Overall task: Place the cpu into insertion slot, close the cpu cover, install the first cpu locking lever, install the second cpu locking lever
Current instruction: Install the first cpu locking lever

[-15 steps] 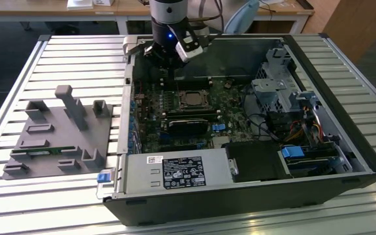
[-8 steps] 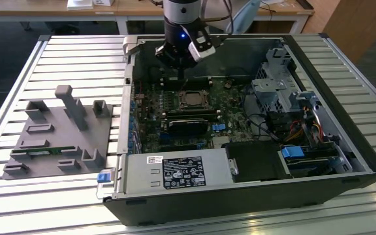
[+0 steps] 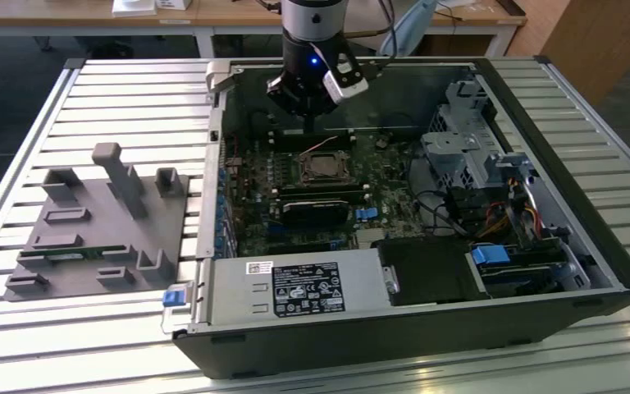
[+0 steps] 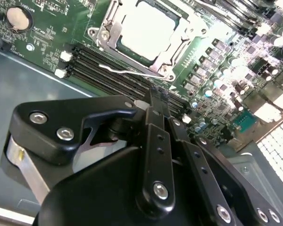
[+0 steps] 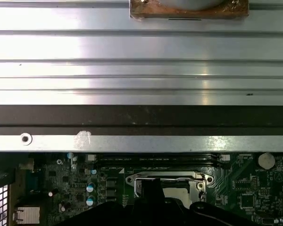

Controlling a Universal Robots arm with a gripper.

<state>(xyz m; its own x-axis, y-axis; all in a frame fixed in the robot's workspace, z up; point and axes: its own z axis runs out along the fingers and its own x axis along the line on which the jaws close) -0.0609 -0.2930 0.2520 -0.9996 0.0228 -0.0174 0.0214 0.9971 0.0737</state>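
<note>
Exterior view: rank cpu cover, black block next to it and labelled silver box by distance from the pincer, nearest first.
1. cpu cover, mid-board, right by the pincer.
2. black block, just past the cover, toward the camera.
3. labelled silver box, at the case's near edge.

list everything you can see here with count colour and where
table: one, silver slats, under everything
computer case: one, black, open, on the table
holder tray: one, grey, on the table, the exterior view's left of the case
circuit board: one, green, inside the case
cpu: one, silver, mid-board
cpu cover: one, silver, framing the cpu
memory slots: about four, black, beside the cpu
power supply: one, silver, case corner
arm: one, dark, over the case
pincer: one, black, above the memory slots
</note>
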